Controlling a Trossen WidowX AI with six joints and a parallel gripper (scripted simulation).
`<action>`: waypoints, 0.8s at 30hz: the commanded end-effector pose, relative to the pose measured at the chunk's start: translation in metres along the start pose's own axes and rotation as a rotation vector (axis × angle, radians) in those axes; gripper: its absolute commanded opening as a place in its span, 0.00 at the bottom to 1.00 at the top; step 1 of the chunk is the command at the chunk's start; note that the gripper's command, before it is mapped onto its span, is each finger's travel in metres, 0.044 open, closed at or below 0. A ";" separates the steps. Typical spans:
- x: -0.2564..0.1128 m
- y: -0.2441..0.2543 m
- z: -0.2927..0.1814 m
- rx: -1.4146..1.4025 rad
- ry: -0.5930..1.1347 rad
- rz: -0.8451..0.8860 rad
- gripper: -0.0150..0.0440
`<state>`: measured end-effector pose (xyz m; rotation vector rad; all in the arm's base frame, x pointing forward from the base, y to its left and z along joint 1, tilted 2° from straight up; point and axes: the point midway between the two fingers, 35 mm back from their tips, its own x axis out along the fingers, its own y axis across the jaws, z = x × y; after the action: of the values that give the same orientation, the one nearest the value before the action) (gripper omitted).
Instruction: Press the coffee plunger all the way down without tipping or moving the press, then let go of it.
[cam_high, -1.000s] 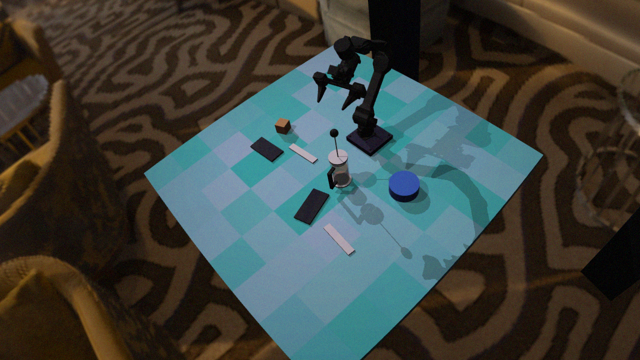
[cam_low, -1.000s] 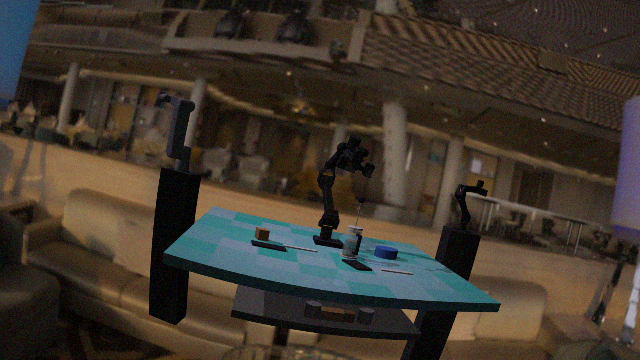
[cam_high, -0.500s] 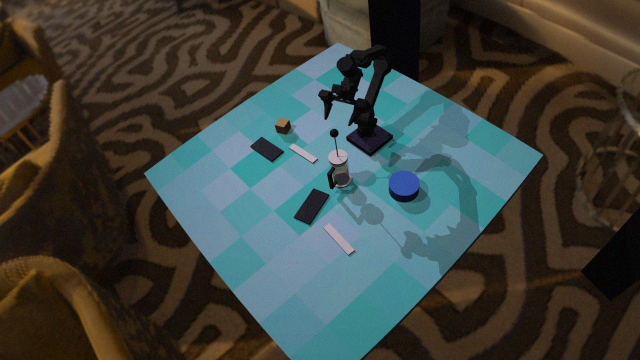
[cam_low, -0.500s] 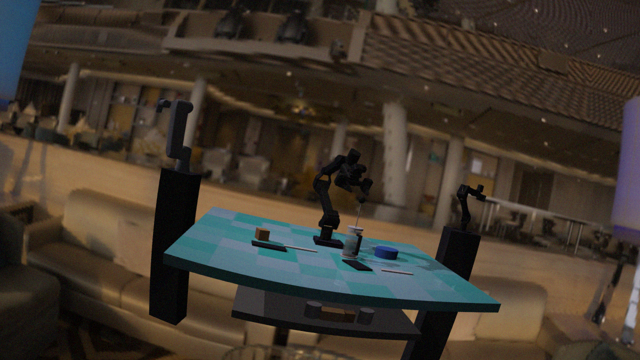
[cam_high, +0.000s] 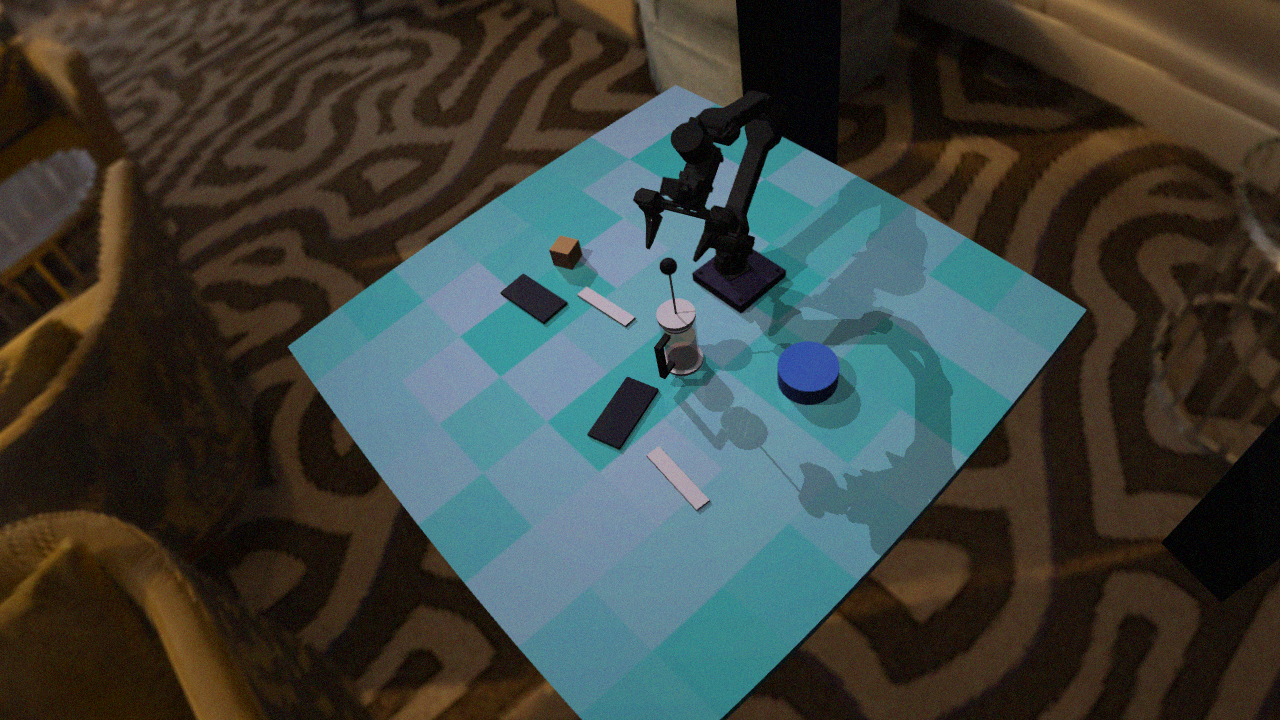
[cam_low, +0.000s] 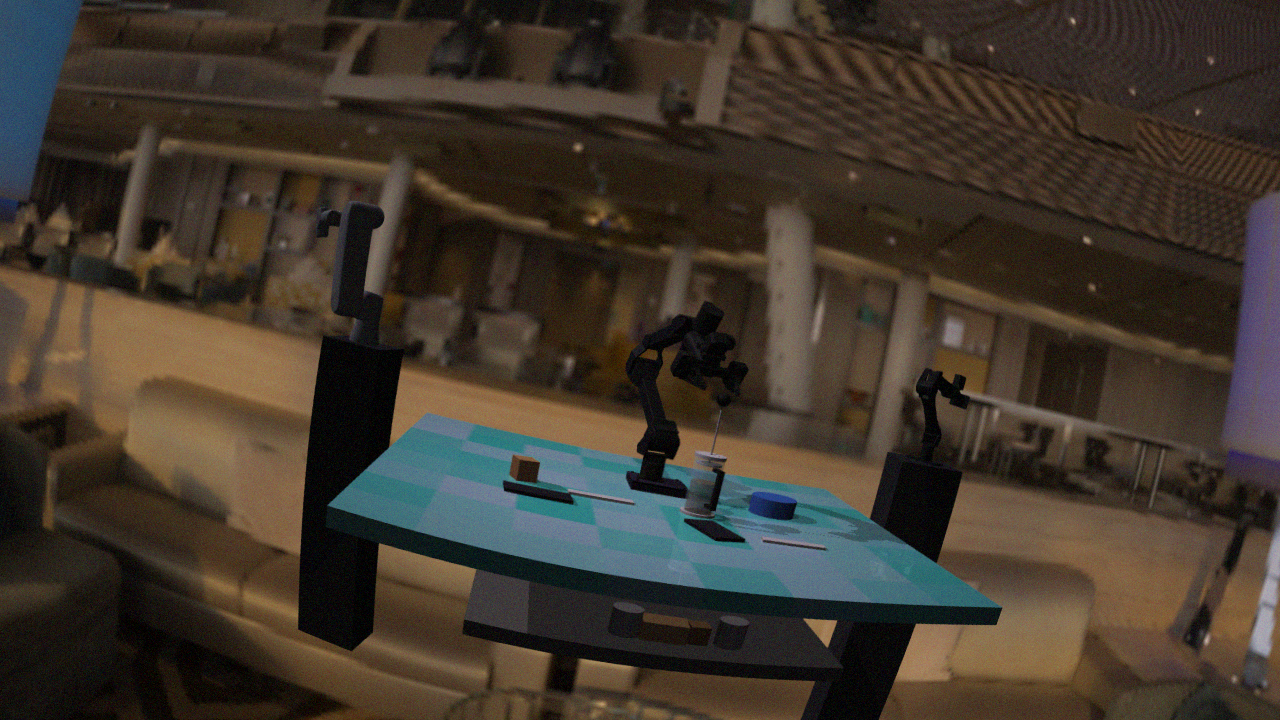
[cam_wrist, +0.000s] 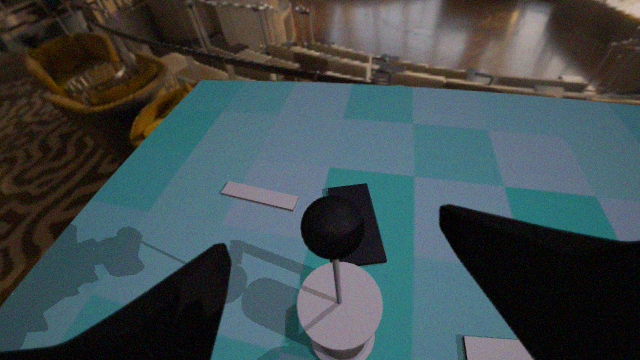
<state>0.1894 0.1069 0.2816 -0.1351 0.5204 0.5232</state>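
The coffee press (cam_high: 683, 345) (cam_low: 700, 494) stands upright on the table, a clear cylinder with a black handle and a white lid (cam_high: 675, 312) (cam_low: 710, 456) (cam_wrist: 350, 320). Its plunger is up: a thin rod rises high from the lid to a round black knob (cam_high: 667, 265) (cam_low: 724, 400) (cam_wrist: 326, 234). My gripper (cam_high: 673, 252) (cam_wrist: 335, 234) is wide open and empty, its fingers slanting down near the knob's height. In the wrist view the knob shows between the two fingers, ahead of their tips. I see no contact with it.
A blue disc (cam_high: 808, 370) (cam_low: 772, 505) lies beside the press. Two black slabs (cam_high: 623, 412) (cam_high: 534, 298), two white strips (cam_high: 678, 478) (cam_high: 606, 306) and an orange-brown cube (cam_high: 565, 251) (cam_low: 524, 468) also lie on the table (cam_high: 572, 653).
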 end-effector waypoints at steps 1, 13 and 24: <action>0.009 0.000 -0.002 0.007 0.005 -0.002 1.00; 0.025 0.000 -0.003 0.007 0.004 -0.002 1.00; 0.025 0.000 -0.003 0.007 0.004 -0.002 0.51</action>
<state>0.2062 0.1171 0.2675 -0.1356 0.5239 0.5232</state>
